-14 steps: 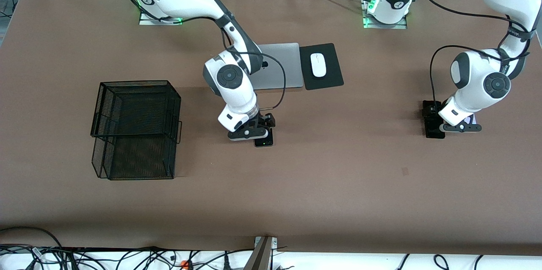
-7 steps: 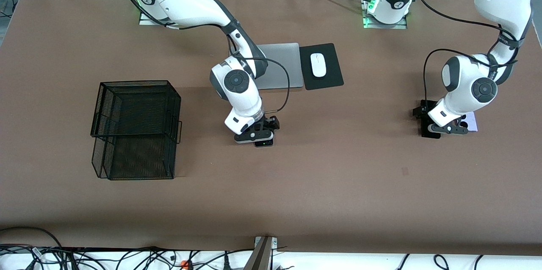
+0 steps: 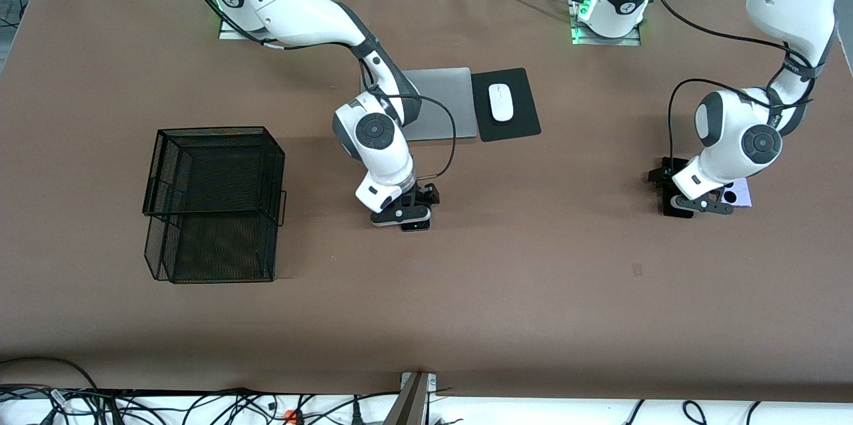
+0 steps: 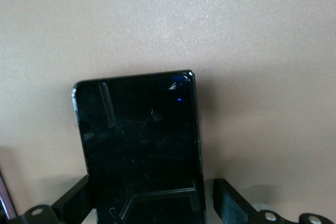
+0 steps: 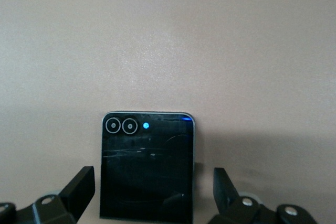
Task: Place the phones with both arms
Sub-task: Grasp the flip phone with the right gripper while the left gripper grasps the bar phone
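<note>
The right claw (image 3: 408,210) hangs low over the small dark flip phone (image 3: 416,224) lying flat on the worktop (image 3: 533,278). In its wrist view the fingers (image 5: 79,187) stand released, one on each side of the phone (image 5: 146,166), neither one touching it yet. The left claw (image 3: 693,202) is just as low over the long black slab (image 3: 673,195), its fingers (image 4: 228,198) likewise spread and straddling the slab (image 4: 139,145) with a gap only on the right. Just beside that claw, toward the left arm's end of the worktop, lies the lavender-white phone (image 3: 736,195), partly hidden under the wrist.

I'd say both arms are at the moment of the grasp. To do it well, each claw should settle until the fingertips sit below the phone's top edge, be centred so both pads meet the long sides together, then squeeze evenly; these thin, smooth bodies may skate or pivot if one finger lands first.

Well apart from the right claw, toward the right arm's end, stands the black mesh basket (image 3: 213,205), probably the drop point. Nearer to that claw lies the laptop (image 3: 446,102), with the mouse (image 3: 500,102) beside it.
</note>
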Tool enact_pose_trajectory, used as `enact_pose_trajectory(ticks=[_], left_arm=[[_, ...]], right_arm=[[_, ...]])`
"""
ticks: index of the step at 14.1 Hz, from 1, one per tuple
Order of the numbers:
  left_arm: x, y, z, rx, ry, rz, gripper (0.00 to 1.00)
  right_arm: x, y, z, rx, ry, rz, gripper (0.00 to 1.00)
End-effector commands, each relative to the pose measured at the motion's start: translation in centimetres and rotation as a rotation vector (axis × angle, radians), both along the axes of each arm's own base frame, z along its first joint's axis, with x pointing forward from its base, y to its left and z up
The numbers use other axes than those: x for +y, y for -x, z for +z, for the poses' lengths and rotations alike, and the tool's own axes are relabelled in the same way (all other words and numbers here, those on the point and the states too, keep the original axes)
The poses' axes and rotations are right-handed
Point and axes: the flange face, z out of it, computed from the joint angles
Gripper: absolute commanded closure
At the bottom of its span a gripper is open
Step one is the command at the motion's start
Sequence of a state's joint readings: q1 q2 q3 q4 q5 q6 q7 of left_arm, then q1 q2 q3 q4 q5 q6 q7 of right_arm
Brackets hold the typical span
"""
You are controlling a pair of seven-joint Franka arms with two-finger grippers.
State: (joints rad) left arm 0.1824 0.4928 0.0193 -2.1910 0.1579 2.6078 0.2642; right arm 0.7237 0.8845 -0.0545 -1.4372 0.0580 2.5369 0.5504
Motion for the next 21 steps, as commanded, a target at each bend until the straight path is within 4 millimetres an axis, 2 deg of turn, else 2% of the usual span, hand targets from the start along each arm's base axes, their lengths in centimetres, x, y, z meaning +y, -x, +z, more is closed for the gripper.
enact_pose_trajectory(ticks=[1,2,3,5,7,10,11,12,13,14,15,16,17,19,21], left_arm=[[2.4,-1.2,-1.5,-0.011,0.010,-0.043,0.00],[2.8,-1.3,-1.6,-0.013,0.009,-0.045,0.01],[3.0,-1.5,-1.6,-0.016,0.009,-0.049,0.09],[3.0,-1.4,-2.1,-0.010,0.014,-0.037,0.30],[3.0,-1.4,-2.1,-0.011,0.015,-0.022,0.57],[3.0,-1.5,-2.0,-0.011,0.015,-0.019,0.88],[3.2,-2.1,-1.5,-0.021,0.012,-0.020,0.96],[3.1,-2.4,-1.1,-0.018,0.010,-0.023,1.00],[3.1,-2.8,-0.5,-0.005,0.009,-0.027,1.00],[3.0,-3.3,0.0,0.019,0.010,-0.029,1.00],[3.0,-4.1,1.0,0.044,0.009,-0.030,1.00],[3.2,-4.7,2.0,0.080,0.009,-0.026,1.00],[3.2,-5.6,3.5,0.115,0.010,-0.026,1.00],[2.9,-6.6,5.1,0.172,0.019,-0.027,1.00],[2.6,-7.0,5.7,0.177,0.017,-0.020,1.00]], right_arm=[[0.5,-0.2,-0.5,-0.020,0.006,0.004,0.00],[0.6,-0.2,-0.5,-0.027,0.000,0.004,0.00],[0.6,-0.3,-0.5,-0.035,-0.005,0.005,0.00],[0.7,-0.1,-1.0,-0.032,-0.002,0.006,0.00],[0.9,0.1,-1.1,-0.032,-0.002,0.012,0.00],[0.9,0.2,-1.8,-0.035,-0.001,0.012,0.01],[0.9,0.1,-1.8,-0.041,-0.007,0.011,0.05],[0.9,0.1,-1.8,-0.043,-0.008,0.013,0.11],[0.9,0.1,-1.8,-0.044,-0.007,0.014,0.23],[1.0,0.2,-1.8,-0.042,-0.008,0.015,0.53],[1.0,0.2,-1.8,-0.042,-0.009,0.015,0.59],[0.9,0.2,-1.9,-0.043,-0.006,0.015,0.60],[0.9,0.2,-1.9,-0.043,-0.005,0.017,0.65],[0.9,0.1,-1.8,-0.045,-0.001,0.021,0.75],[0.7,0.0,-1.1,-0.037,0.006,0.015,0.75]])
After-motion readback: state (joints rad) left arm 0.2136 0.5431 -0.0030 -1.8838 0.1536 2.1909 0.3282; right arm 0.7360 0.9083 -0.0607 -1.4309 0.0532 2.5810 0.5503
